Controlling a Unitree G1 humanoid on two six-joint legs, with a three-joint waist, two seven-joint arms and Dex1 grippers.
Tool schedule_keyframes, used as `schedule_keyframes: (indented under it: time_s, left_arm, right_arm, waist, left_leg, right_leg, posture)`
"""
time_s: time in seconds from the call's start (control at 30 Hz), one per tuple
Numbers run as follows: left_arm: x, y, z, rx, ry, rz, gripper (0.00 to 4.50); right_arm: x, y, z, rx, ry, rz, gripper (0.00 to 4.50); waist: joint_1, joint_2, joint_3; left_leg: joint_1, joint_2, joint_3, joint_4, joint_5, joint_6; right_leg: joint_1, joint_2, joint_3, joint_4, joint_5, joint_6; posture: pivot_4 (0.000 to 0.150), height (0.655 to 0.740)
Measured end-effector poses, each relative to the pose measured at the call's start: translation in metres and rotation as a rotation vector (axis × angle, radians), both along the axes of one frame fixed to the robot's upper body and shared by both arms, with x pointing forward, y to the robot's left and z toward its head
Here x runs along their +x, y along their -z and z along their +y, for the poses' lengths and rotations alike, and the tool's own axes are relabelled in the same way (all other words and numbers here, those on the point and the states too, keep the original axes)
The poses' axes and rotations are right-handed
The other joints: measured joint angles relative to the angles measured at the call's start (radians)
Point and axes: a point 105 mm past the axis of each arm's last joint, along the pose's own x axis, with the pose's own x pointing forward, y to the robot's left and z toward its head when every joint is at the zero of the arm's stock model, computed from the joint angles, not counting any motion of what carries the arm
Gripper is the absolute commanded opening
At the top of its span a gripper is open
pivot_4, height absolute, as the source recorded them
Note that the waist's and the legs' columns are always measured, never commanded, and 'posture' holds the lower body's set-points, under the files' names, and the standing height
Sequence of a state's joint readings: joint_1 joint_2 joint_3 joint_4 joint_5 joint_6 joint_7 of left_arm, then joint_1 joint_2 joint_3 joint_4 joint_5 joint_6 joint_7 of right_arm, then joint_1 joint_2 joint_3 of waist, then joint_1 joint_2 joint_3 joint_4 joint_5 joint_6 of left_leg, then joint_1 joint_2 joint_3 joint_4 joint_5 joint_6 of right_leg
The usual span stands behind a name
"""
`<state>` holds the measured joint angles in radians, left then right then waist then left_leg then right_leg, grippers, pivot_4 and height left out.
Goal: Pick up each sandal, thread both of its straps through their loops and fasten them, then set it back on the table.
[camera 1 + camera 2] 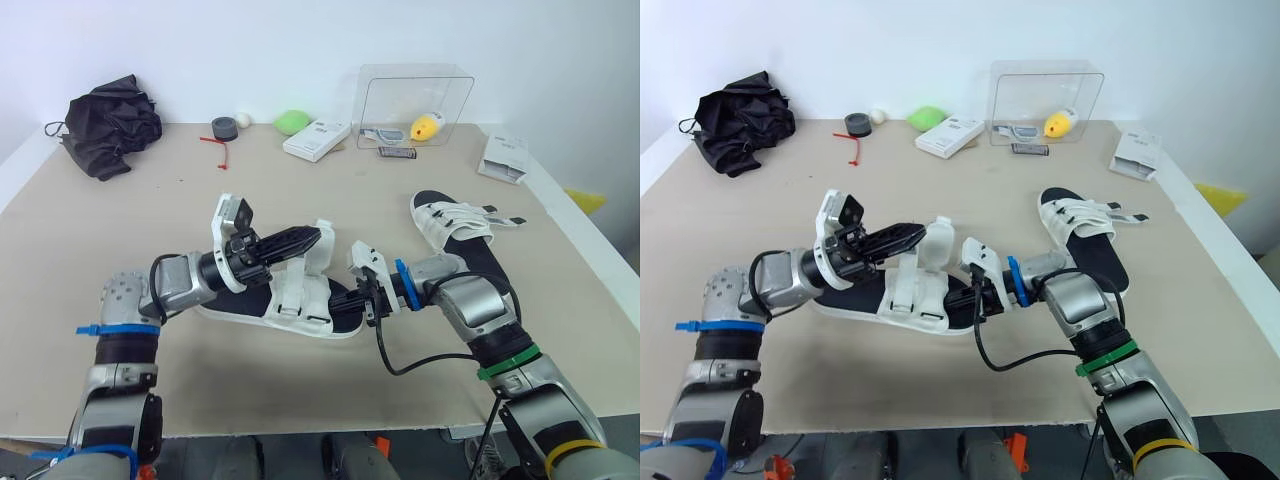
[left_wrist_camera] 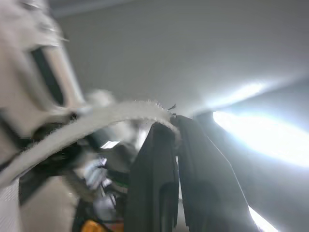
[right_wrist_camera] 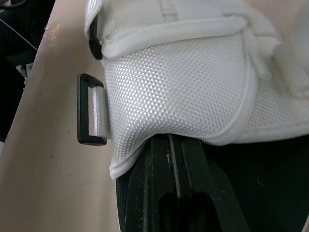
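Left claw [image 1: 316, 238] pinches near sandal [image 1: 298, 305] strap [image 1: 324, 256]; right claw [image 1: 367, 304] grips its side

**Hidden and blurred**

The closed tips of my right pincer [image 3: 176, 141] vanish under the white upper of the near sandal [image 3: 178, 82]. At my left pincer [image 2: 175, 126], the pinched strap [image 2: 96, 121] is a blur. I can make out a yellow toy inside the clear box [image 1: 415, 85].

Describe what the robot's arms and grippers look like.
Both arms are silver-grey with black joints, each ending in a white camera mount and two black fingers: left gripper, right gripper. The left arm wears a blue band; the right arm has a blue ring, green band, yellow band and a looping black cable.
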<state>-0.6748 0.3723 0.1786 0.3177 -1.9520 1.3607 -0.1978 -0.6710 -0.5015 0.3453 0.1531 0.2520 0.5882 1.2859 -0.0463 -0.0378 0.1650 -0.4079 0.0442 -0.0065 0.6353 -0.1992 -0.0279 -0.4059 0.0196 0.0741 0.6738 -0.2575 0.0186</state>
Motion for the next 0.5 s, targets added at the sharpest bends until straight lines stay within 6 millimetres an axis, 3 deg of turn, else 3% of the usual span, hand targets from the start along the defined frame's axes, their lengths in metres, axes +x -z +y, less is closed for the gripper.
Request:
schedule_keyframes:
  time_s: [0.2, 0.5]
  left_arm:
    - [0.009, 0.007, 0.001, 0.003, -0.010, 0.058, 0.02]
    - [0.033, 0.063, -0.008, 0.224, -0.087, 0.200, 0.02]
  right_arm:
    - [0.000, 0.000, 0.000, 0.001, 0.002, -0.001, 0.00]
    - [-0.001, 0.000, 0.001, 0.004, 0.005, 0.000, 0.00]
  waist:
    - [0.000, 0.000, 0.000]
    - [-0.001, 0.000, 0.000]
  left_leg:
    - [0.000, 0.000, 0.000, 0.000, 0.000, 0.000]
    - [0.000, 0.000, 0.000, 0.000, 0.000, 0.000]
  right_leg:
    - [0.000, 0.000, 0.000, 0.000, 0.000, 0.000]
    - [0.000, 0.000, 0.000, 0.000, 0.000, 0.000]
  posture:
    - [0.150, 0.7400]
    - [0.150, 0.7400]
